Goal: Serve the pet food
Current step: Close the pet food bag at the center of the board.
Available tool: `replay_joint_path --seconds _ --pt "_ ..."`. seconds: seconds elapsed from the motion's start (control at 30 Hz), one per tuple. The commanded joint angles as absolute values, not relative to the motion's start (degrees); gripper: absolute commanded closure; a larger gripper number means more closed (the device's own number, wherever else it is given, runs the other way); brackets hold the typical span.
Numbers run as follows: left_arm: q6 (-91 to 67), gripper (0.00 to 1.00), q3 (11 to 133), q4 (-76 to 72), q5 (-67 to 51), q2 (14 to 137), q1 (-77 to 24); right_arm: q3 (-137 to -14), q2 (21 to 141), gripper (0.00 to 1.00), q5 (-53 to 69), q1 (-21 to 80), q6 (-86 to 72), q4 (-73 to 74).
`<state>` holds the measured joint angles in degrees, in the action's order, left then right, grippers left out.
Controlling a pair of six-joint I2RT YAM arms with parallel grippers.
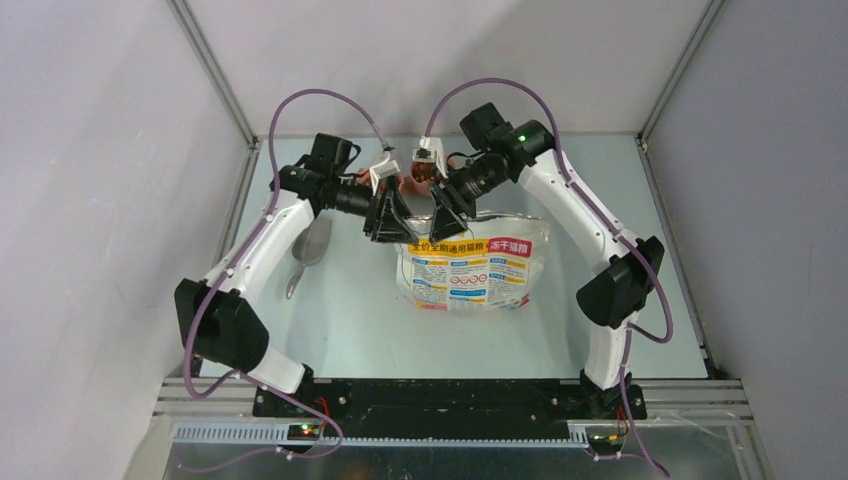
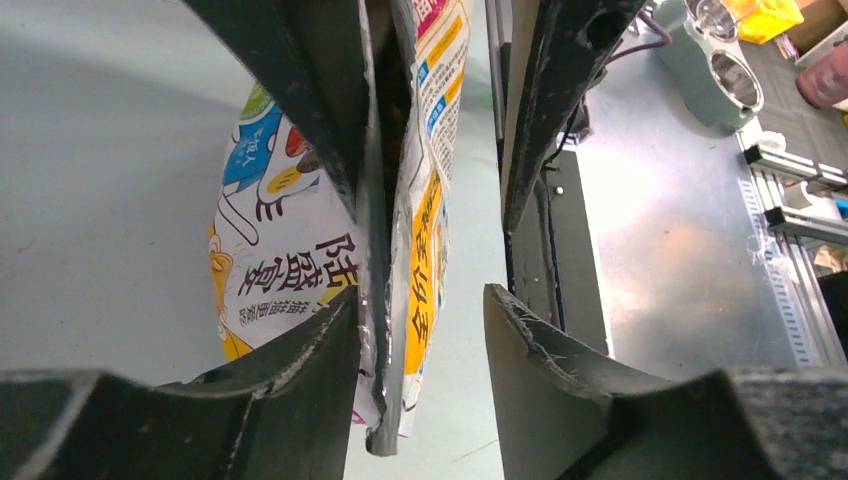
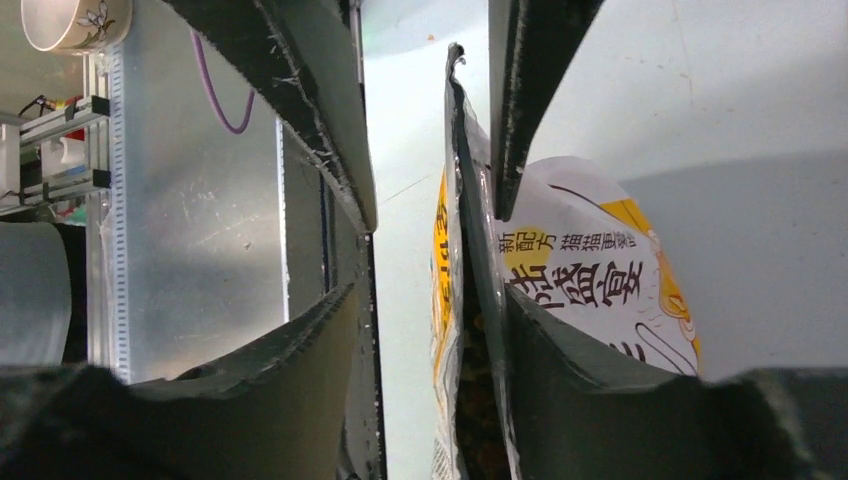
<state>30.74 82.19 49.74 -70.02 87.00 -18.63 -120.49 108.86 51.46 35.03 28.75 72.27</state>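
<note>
Right wrist view: the pet food [image 3: 478, 400], seemingly brown pellets, sits inside the bag [image 3: 590, 290] toward six o'clock, between the parted fingers of the right gripper [image 3: 432, 250]. The left gripper [image 2: 425, 260] likewise straddles the rim, unclenched.

Robot test cell in a lab

Plain grey panels [image 1: 90, 150] set in aluminium posts [image 1: 215, 70] wall in a pale green table [image 1: 350, 320] on the left, right and far sides. A white left arm [image 1: 255, 245] and right arm [image 1: 590, 215] are bolted to a black base plate [image 1: 440, 397] at the near edge. Purple cables [image 1: 320, 97] loop over them, and a slotted cable duct [image 1: 400, 432] runs along the front. Past the table, the wrist views show bare metal sheet [image 2: 680, 250], aluminium rails [image 2: 800, 222], a twin-bowl feeder stand [image 2: 725, 65] and a cream bowl [image 3: 75, 22].
</note>
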Motion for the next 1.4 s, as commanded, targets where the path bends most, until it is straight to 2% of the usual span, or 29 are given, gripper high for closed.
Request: replay_joint_path --seconds 0.0,0.2,0.37,0.5,0.6,0.7,0.83,0.93,1.03,1.13,1.27,1.3,1.37 --pt "28.82 0.49 81.34 44.65 -71.04 84.84 -19.52 -121.73 107.33 0.48 52.41 35.80 30.81 74.10" --pt "14.86 0.51 73.98 25.88 -63.50 80.66 -20.73 -119.28 105.14 0.60 51.76 36.21 29.67 71.48" --pt "11.51 0.50 69.23 19.06 -60.61 76.83 -21.03 -112.63 100.16 0.58 48.41 37.33 28.27 65.48" --pt "9.56 0.55 66.65 14.46 -59.43 74.04 -21.01 -106.70 95.39 0.58 47.06 37.63 26.41 58.77" --pt "8.81 0.59 64.99 13.16 -59.68 72.59 -21.07 -105.00 93.91 0.60 46.79 37.73 25.70 56.63" --pt "9.28 0.60 64.06 13.05 -61.36 72.28 -21.20 -104.85 93.73 0.65 46.53 37.99 25.89 56.64" --pt "11.33 0.57 63.38 14.51 -62.60 71.89 -21.72 -104.97 94.32 0.70 46.16 38.49 27.15 58.12" --pt "12.68 0.52 62.82 15.49 -63.95 71.61 -21.87 -104.94 94.74 0.68 45.68 39.22 27.75 59.05" --pt "13.54 0.52 62.36 15.78 -64.54 71.21 -21.97 -104.86 95.03 0.68 45.53 39.73 28.09 59.41" --pt "13.32 0.58 62.05 15.33 -64.84 70.83 -21.99 -104.91 95.24 0.73 44.90 40.33 28.12 59.58" --pt "13.27 0.74 62.09 15.30 -64.19 70.75 -21.97 -104.86 95.27 0.87 43.98 40.78 28.11 59.52" --pt "13.54 0.81 62.32 15.47 -63.99 70.75 -21.97 -104.86 95.21 0.89 43.45 40.89 28.12 59.51" --pt "14.67 0.89 62.83 16.91 -63.39 70.75 -21.97 -104.86 95.05 0.93 42.51 41.04 28.18 59.50"
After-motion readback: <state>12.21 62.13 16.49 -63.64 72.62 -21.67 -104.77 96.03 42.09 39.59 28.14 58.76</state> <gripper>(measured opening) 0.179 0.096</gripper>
